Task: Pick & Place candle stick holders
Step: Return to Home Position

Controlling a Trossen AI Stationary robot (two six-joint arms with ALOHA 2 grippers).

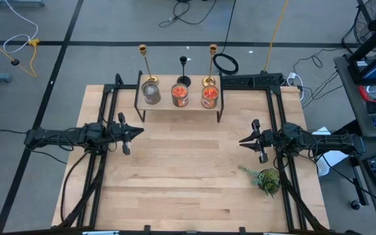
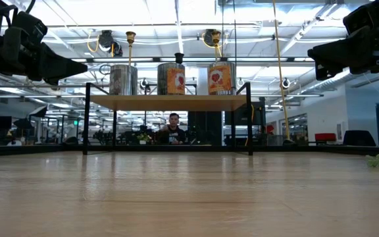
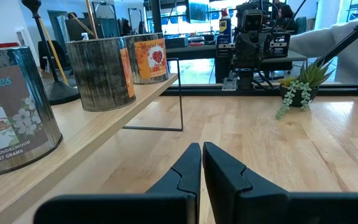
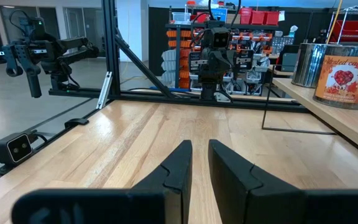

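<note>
High view: shelf at the far edge of the desk, carrying three candle tins. At its back, just behind the tins, stand three upright items in a row: left gold holder, black holder, right gold holder. Left claw is over the desk's left side and right claw over its right, both well apart from the shelf. Plant sprig lies near the right arm.

Low view: holder tops rise behind the tins.

Left wrist view: left claw clenched, empty.

Right wrist view: right claw parted by a narrow gap, empty.
</note>
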